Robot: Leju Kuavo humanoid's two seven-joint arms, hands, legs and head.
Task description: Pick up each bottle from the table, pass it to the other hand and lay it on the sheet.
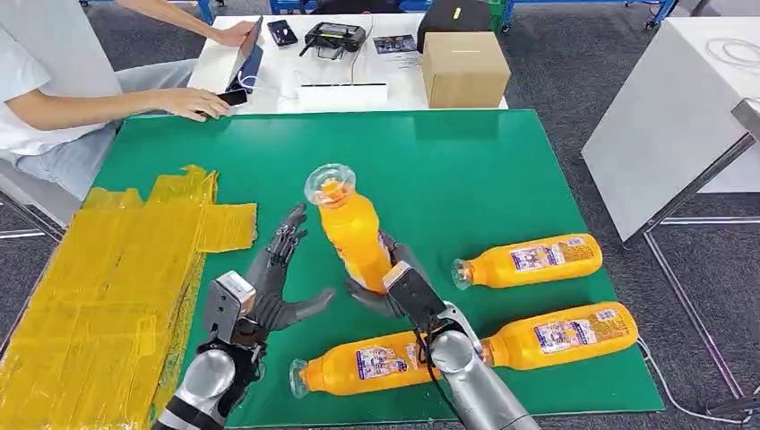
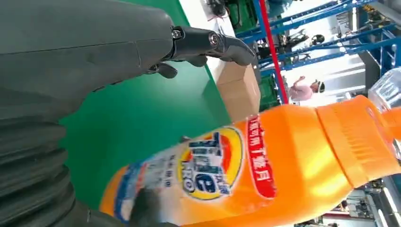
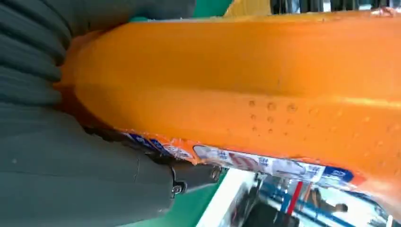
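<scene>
Orange plastic bottle with a clear cap (image 1: 352,228) stands nearly upright above the green counter (image 1: 466,170), gripped low on its body by the right hand (image 1: 394,285). The right hand's fingers (image 1: 366,296) wrap the lower part of the bottle, which leaves the upper body and neck free for a second grasp. The left hand (image 1: 269,287) is held just beside the bottle, holding nothing, its fingers (image 1: 289,235) spread and its palm turned toward the bottle. In the left wrist view the labelled side of the bottle lies close before the spread fingers, apart from them. This posture suits the hand-over step: judged from the frames, the left hand is placed to receive the bottle.

Three further orange bottles lie on their sides on the counter: one (image 1: 529,260) to the right of the raised bottle, one (image 1: 560,333) nearer the robot, and one (image 1: 363,363) partly under the right arm. None lies on the yellow sheet (image 1: 99,296), which covers the counter's left side, so the left hand is the nearer one for laying down. A person's hand (image 1: 193,103) rests at the far edge, well apart from the work.
</scene>
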